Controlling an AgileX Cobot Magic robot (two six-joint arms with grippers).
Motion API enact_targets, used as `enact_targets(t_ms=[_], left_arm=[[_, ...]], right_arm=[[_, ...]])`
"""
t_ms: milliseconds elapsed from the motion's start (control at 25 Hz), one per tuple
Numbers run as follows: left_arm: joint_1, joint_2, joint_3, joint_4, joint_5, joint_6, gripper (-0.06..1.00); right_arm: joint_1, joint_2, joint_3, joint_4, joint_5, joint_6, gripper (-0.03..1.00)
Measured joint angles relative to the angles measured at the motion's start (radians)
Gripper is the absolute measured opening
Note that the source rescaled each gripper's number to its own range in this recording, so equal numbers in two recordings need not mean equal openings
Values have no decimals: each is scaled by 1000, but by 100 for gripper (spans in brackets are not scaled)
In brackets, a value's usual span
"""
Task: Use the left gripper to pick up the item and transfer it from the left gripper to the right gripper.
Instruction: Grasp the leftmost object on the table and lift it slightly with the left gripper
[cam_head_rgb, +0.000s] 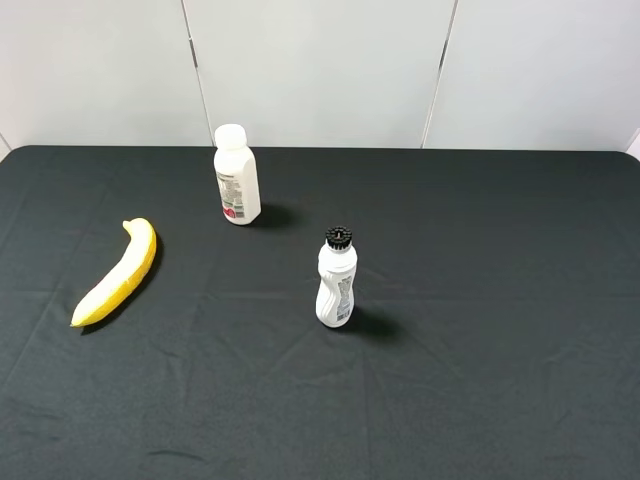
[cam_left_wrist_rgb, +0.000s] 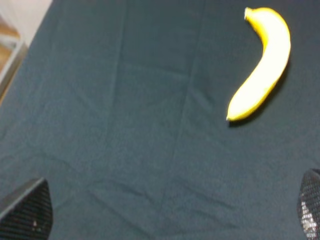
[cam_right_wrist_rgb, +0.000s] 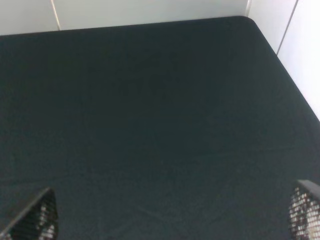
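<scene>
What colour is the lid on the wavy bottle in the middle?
Black. The lid tops a white bottle; the exterior high view shows it best.

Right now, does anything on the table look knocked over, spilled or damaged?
Nothing stands out. The banana lies flat on the black cloth; the white-capped bottle and the black-capped bottle stand upright, capped and apart. No spill shows.

Black table: banana, white-capped bottle, black-capped bottle
</scene>
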Motion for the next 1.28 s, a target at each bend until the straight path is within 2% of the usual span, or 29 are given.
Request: enact_targets(t_ms=[360, 840, 1280], left_arm=[[-2, 277, -110, -2, -16, 0, 98], [-138, 711, -197, -2, -111, 1, 98], [-290, 1044, -214, -2, -253, 6, 98]], right_arm=[[0, 0, 0, 0, 0, 0, 100], [0, 0, 0, 0, 0, 0, 100], [0, 0, 0, 0, 0, 0, 100]])
